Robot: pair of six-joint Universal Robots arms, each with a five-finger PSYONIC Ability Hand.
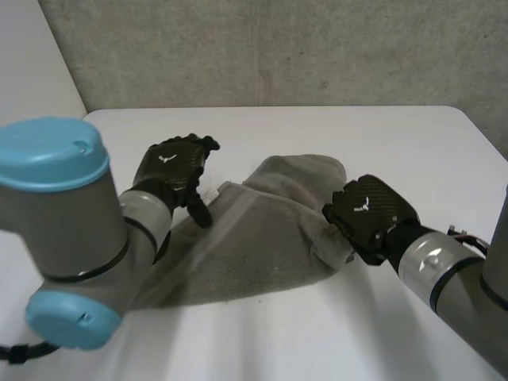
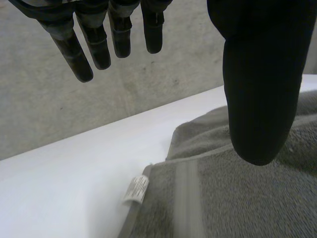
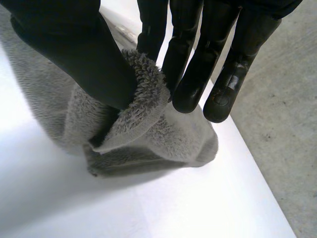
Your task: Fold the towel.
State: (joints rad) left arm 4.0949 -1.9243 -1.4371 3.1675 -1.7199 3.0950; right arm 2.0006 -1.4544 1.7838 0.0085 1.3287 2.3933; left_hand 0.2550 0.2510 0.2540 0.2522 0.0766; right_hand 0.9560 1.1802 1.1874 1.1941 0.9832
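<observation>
**Towel rumpled; right hand pinching, left hand free**

Nearest me, the grey towel point(image 1: 254, 246) lay rumpled on the white table point(image 1: 381, 135), its near edge flat. At its right edge the right hand point(image 3: 74, 44) pinched a fold of pile between thumb and fingers. The left hand point(image 2: 257, 99) hung over the towel's left corner by a white label point(image 2: 136, 189), fingers straight and spread, gripping nothing. I could not tell whether the thumb touched. Farther off the towel humped up, with a concrete wall point(image 1: 278, 48) behind.

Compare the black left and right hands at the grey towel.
The black left hand is open, holding nothing; the black right hand pinches an edge of the grey terry towel against its thumb. Left is at the label corner, right opposite. Both are at towel edges.
</observation>
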